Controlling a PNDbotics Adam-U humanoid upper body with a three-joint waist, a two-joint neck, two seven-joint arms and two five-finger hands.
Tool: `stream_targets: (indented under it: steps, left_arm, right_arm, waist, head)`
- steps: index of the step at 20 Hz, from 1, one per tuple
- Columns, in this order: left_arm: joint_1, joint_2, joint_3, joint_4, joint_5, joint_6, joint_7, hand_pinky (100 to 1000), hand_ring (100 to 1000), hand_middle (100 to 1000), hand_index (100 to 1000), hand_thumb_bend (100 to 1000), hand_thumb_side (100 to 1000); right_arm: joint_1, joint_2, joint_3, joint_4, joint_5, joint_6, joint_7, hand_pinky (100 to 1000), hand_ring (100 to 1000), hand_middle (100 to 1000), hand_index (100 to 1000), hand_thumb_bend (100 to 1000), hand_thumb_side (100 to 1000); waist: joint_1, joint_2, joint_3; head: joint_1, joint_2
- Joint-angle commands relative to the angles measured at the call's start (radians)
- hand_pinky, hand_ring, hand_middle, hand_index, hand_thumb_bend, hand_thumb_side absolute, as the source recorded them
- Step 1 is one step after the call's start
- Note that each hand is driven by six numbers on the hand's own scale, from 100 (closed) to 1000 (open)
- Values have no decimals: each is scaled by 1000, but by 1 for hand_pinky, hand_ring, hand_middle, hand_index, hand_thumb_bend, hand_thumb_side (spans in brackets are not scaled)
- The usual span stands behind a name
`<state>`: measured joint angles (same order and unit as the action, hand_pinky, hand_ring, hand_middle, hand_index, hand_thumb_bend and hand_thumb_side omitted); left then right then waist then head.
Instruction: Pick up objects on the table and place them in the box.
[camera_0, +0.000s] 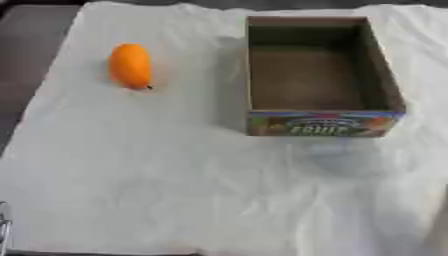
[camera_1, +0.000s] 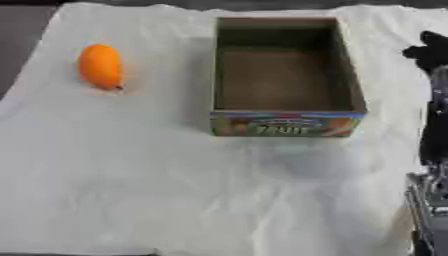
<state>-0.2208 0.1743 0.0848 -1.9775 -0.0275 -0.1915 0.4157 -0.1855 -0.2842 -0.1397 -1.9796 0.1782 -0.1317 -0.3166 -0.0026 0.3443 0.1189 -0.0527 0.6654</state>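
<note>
Right hand (camera_1: 430, 52) is showing only as a dark shape at the edge of the right eye view, right of the box (camera_1: 284, 125); whether its fingers are spread or curled I cannot tell. It is holding nothing visible. Nothing is lying in the box, so the task is looking not yet begun. One orange fruit (camera_0: 130, 65) is sitting well left of the box on the white cloth (camera_0: 175, 190), its long axis running away from the robot, a small dark tip pointing toward it.

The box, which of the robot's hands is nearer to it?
Right. The right hand is just right of the box, by its far end; the left hand barely shows at the lower left edge.
</note>
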Motion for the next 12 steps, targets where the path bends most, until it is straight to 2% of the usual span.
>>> stream_targets:
  steps: [1, 8, 12]
  left_arm:
    - [-7, 8, 9, -23, -3, -3, -2, 406, 500, 731, 699, 100, 999]
    - [-8, 10, 10, -23, -4, -3, -5, 406, 499, 732, 699, 100, 991]
    - [-25, 47, 19, -23, -43, -12, -12, 401, 497, 730, 712, 100, 905]
  right_arm:
    - [-11, -9, 2, -20, 8, -5, 3, 874, 795, 628, 810, 100, 974]
    - [-14, -9, 4, -20, 5, -6, 5, 874, 796, 628, 811, 100, 974]
    - [-12, -13, 4, -20, 5, -6, 7, 874, 796, 628, 811, 100, 974]
  waist:
    - [-1, -15, 3]
    - [-2, -14, 5]
    - [2, -17, 6]
  head:
    - [4, -13]
    - [5, -16]
    - [3, -12]
